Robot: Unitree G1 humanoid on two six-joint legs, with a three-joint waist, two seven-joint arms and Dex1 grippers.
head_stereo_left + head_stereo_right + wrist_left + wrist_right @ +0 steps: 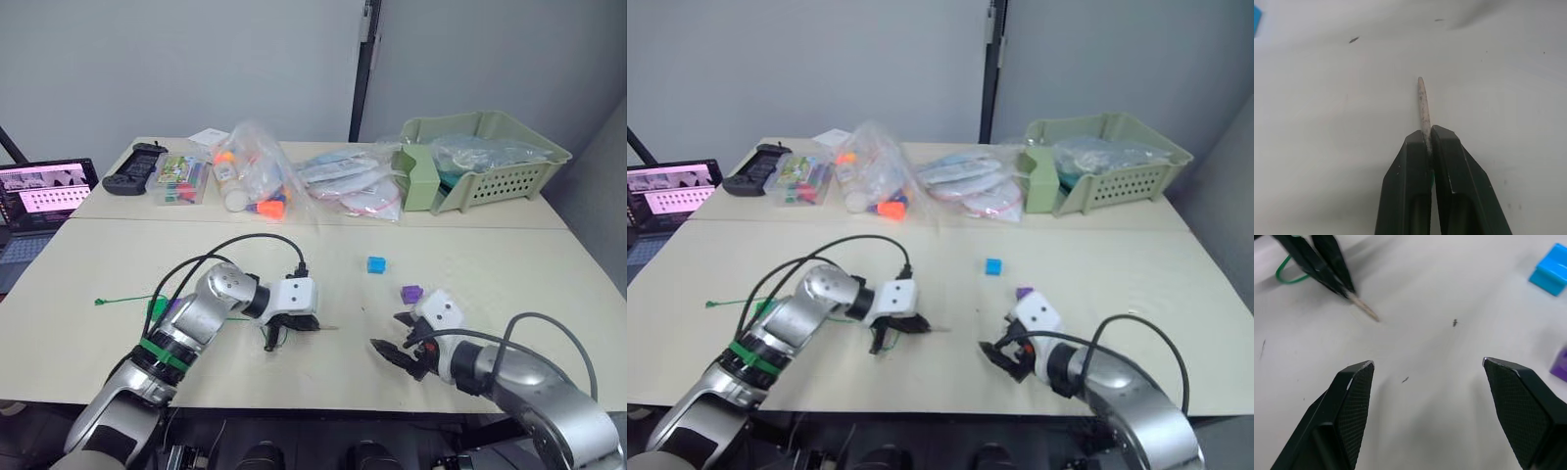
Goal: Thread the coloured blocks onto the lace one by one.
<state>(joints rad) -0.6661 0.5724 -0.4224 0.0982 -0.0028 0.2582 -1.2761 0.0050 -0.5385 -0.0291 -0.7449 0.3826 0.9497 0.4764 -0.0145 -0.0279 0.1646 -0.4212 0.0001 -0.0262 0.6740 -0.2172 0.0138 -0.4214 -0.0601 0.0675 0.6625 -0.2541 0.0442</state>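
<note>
Left wrist view has the left gripper point(1428, 142) pinched tight on the stiff pale needle-like tip point(1423, 105) of the thin green lace point(127, 300), the point jutting out past the black fingers just above the pale table point(470, 245). Over in the head view, the cord trails away to the robot's left across the tabletop. Right gripper point(1427, 369) sits low near the front edge, fingers spread wide with nothing between them, facing the needle tip. Small purple plastic cube point(411, 293) lies just beside that gripper; small blue plastic cube point(376, 264) sits a little further back, apart from it. At the far side: a pale green slotted plastic basket point(509, 176), clear plastic bags point(255, 176) of orange toys, a black handheld controller point(135, 167). No readable writing anywhere.
</note>
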